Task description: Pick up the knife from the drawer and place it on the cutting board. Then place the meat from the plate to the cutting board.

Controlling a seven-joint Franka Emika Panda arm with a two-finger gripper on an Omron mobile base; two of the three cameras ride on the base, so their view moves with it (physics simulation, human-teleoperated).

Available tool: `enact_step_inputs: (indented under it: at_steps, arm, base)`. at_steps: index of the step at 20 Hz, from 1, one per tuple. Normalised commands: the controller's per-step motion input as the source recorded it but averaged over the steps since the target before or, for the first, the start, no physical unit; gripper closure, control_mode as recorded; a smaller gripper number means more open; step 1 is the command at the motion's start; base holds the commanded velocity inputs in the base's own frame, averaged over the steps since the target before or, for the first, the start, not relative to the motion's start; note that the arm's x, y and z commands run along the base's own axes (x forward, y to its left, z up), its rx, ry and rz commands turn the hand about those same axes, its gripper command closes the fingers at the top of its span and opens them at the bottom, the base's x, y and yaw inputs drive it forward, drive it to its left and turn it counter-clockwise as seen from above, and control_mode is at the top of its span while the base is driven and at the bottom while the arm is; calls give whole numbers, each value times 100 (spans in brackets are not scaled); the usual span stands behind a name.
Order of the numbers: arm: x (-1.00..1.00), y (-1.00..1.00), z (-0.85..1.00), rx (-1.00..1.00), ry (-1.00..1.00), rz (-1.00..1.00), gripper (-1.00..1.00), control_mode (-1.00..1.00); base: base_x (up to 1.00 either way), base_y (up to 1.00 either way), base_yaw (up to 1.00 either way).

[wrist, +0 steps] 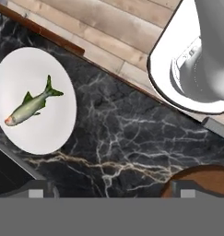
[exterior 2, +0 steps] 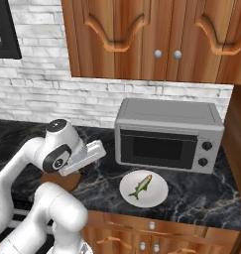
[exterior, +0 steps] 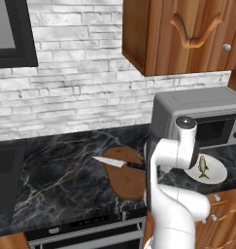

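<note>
With the knife (exterior: 118, 163) on the cutting board (exterior: 126, 181), the claw (wrist: 111, 191), jaws apart, hangs above the desk (wrist: 127, 138); grasp the light, probably slippery fish (wrist: 31, 107) on the plate (wrist: 37, 133) across its mid-body.

You see the knife (exterior: 120, 163), silver blade and black handle, lying flat across the dark brown oval cutting board (exterior: 125, 182), its tip past the left edge, while the small greenish fish-shaped meat (exterior 2: 141, 186) lies on the round white plate (exterior 2: 157, 196) nearby.
</note>
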Motion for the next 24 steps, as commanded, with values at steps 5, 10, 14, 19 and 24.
enact_step_inputs:
  at_steps: [5,10,14,19,24]
  arm:
    - [-12,-16,29,0,-8,-14,-100,-100]
    - [-50,-21,9,-30,-3,61,-100,-100]
    - [-49,-1,0,-49,8,81,-100,-100]
    - [-47,-7,0,-47,13,75,-100,-100]
    - [-37,-26,-12,-37,21,73,-100,-100]
  base:
    - [0,0,0]
    - [0,0,0]
    - [0,0,0]
    - [0,0,0]
    - [0,0,0]
